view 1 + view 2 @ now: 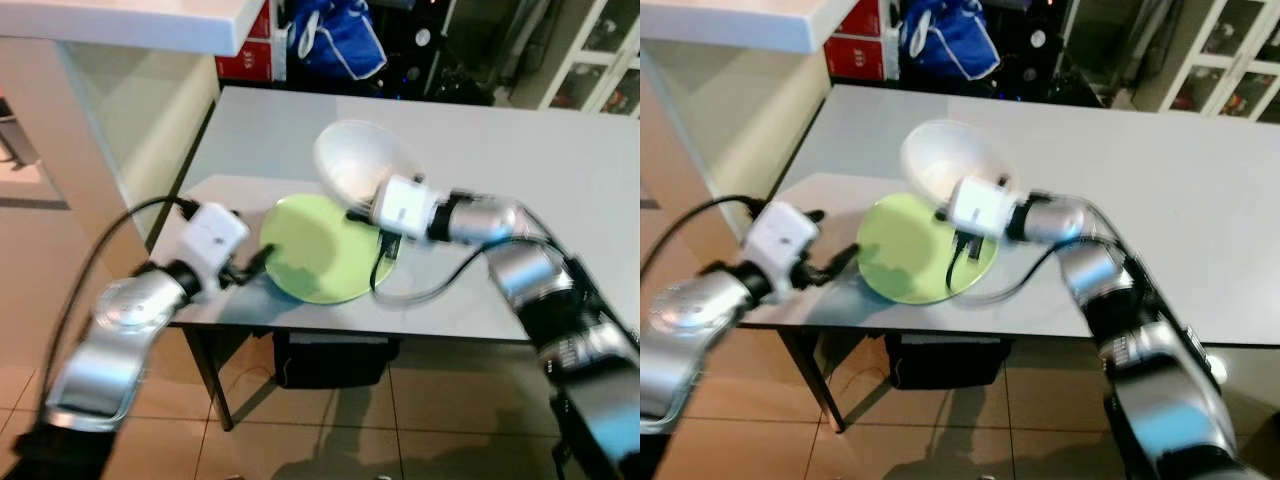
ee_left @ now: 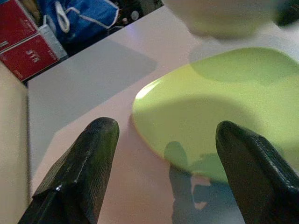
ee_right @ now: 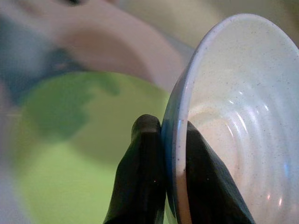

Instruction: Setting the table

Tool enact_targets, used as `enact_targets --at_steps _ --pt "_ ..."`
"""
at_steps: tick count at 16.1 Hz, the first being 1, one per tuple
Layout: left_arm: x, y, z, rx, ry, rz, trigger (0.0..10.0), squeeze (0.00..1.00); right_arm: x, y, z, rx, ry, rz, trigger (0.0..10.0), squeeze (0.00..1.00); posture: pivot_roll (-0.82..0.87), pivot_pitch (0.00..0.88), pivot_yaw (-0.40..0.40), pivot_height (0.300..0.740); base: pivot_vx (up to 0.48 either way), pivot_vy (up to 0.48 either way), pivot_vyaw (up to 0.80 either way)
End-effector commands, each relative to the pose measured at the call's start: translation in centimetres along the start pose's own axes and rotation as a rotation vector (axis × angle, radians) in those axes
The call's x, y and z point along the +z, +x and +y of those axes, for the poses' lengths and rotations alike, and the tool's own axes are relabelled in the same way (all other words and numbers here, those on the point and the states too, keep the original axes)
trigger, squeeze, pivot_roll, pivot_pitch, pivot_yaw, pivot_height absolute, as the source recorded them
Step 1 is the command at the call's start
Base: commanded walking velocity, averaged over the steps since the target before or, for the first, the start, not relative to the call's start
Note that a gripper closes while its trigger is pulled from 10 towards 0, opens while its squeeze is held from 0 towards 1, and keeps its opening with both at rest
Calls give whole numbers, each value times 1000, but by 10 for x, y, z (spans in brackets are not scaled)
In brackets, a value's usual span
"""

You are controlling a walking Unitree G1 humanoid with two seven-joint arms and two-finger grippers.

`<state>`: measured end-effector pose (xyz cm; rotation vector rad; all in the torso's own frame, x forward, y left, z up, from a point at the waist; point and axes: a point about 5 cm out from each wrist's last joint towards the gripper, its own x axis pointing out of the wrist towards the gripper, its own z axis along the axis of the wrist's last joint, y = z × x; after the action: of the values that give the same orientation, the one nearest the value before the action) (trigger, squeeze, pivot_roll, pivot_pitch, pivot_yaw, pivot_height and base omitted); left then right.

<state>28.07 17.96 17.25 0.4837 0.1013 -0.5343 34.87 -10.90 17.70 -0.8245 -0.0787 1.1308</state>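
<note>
A light green plate (image 1: 320,248) lies near the front edge of the white table (image 1: 520,180). My right gripper (image 3: 168,154) is shut on the rim of a white bowl (image 1: 362,160), holding it tilted in the air just above the plate's far side. My left gripper (image 2: 163,140) stands open at the plate's near left edge, low over the table, with nothing between its fingers (image 2: 86,163). The bowl (image 3: 233,126) is speckled white inside with a bluish rim.
A white counter (image 1: 130,20) stands at the left beyond the table. Red boxes (image 1: 255,45) and a blue bag (image 1: 335,35) sit on the floor behind the table. A glass-door cabinet (image 1: 600,60) is at the back right. Tiled floor lies below.
</note>
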Motion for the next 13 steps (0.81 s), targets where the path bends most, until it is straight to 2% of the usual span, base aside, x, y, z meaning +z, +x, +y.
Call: enact_targets --at_steps 1,3,4,7,10,13 --pt "4 -4 -1 -48 18 -16 10000 0 3 -3 3 30 -12 -14 10000 0 -58 0 -54 740 0 0 0" --pt "1 -8 -2 -101 27 -11 10000 0 1 2 18 85 -17 -2 10000 0 -61 0 -50 740 0 0 0" --pt "4 -10 -6 -137 5 -33 10000 0 0 5 24 99 -28 17 10000 0 -60 0 -48 740 0 0 0" --pt "7 -11 -14 -208 9 -40 10000 0 4 24 24 112 -1 20 10000 0 -53 0 -45 740 0 0 0" --pt "8 -10 -13 -202 5 -44 10000 0 8 31 21 125 -17 28 10000 0 -38 0 -56 740 0 0 0" --pt "4 -15 -12 -195 15 -17 10000 0 4 38 25 164 -50 75 10000 0 -29 0 -70 740 0 0 0"
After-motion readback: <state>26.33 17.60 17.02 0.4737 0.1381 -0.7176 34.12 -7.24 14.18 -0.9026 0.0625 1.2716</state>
